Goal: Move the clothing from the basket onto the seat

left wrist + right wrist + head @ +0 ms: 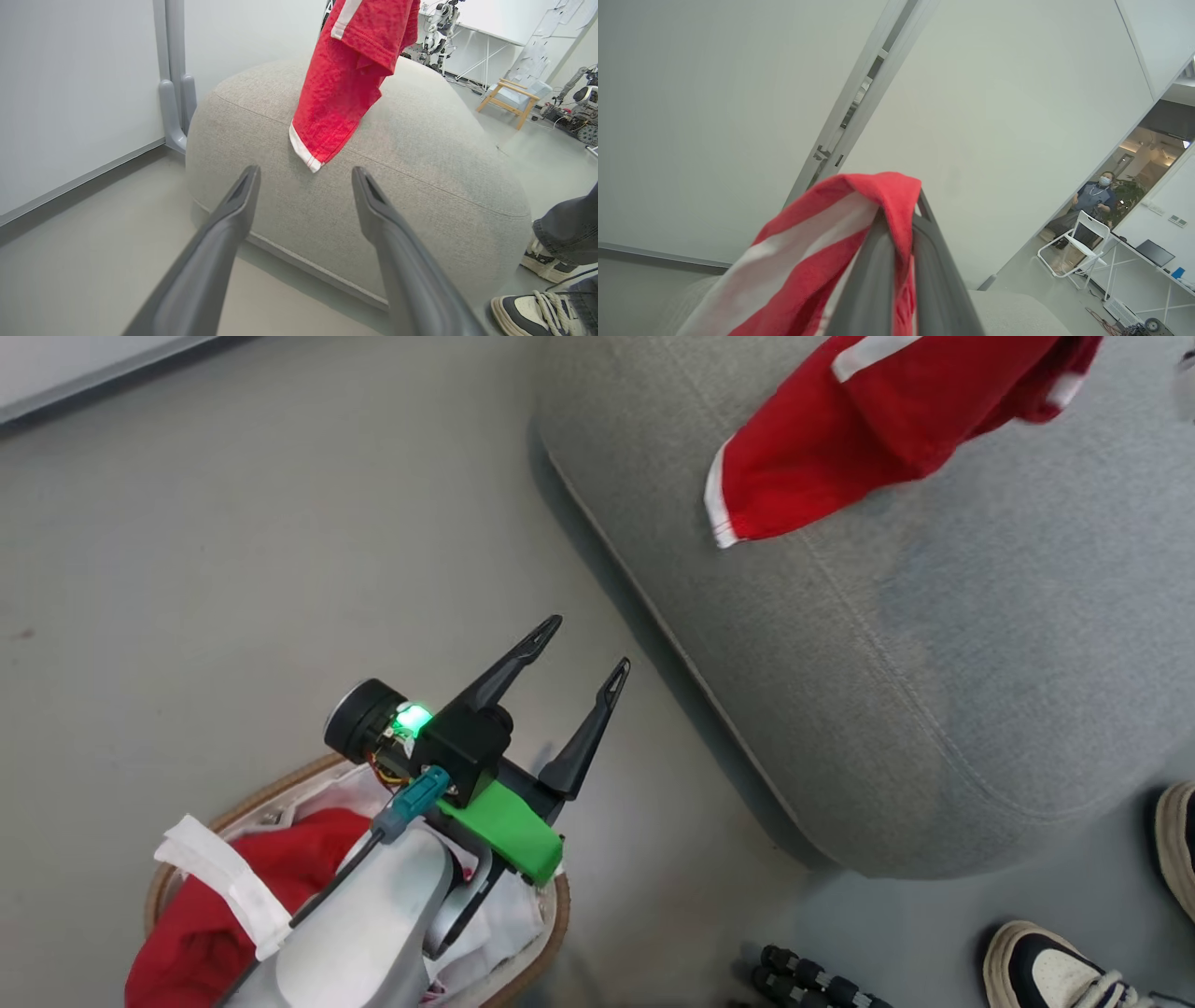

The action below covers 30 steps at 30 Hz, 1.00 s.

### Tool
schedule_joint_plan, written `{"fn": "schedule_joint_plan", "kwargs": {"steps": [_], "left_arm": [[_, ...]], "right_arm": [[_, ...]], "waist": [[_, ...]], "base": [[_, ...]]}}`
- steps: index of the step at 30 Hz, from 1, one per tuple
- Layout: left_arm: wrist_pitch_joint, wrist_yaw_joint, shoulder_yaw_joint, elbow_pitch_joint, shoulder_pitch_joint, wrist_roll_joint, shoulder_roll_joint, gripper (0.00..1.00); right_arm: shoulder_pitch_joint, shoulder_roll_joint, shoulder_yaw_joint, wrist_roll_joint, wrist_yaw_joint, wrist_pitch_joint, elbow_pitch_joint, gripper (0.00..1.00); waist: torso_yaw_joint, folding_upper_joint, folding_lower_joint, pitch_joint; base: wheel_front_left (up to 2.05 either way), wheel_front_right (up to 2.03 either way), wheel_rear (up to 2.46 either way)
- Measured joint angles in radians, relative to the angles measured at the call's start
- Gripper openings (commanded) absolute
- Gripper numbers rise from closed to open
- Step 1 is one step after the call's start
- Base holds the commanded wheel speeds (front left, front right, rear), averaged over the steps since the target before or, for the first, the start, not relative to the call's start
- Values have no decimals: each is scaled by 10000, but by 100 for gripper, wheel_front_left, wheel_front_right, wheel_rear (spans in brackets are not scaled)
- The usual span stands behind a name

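The right gripper [903,219] is pinched on a red garment [840,439], which hangs under it over the grey seat [934,663], likely for laying down; the left gripper [586,644] hovers wide and empty above the basket [553,933], more red clothing [215,915] beneath it

grey floor [233,523] carries the basket [271,791] and, nearby, the seat [934,663].

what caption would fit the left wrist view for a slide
Open left end effector faces the grey seat, with a white-trimmed red garment hanging over it.
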Motion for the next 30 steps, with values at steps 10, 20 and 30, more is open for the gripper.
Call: {"fn": "schedule_joint_plan", "kwargs": {"steps": [10, 20, 30], "left_arm": [[-2, 0, 150, 52, -248, 69, 48, 100], [0, 0, 303, 291, -232, 42, -8, 100], [0, 0, 662, 564, 121, -35, -132, 100]], "right_arm": [[-579, -21, -2499, -1864, 0, -15, 2079, 0], [787, 1108, -5465, -3432, 0, -15, 3898, 100], [2859, 1839, -5875, -3250, 0, -13, 3956, 100]], "waist": [[1265, 0, 0, 1121], [1887, 0, 1, 1657], [1592, 0, 0, 921]], "base": [[0, 0, 0], [0, 0, 0], [0, 0, 0]]}}
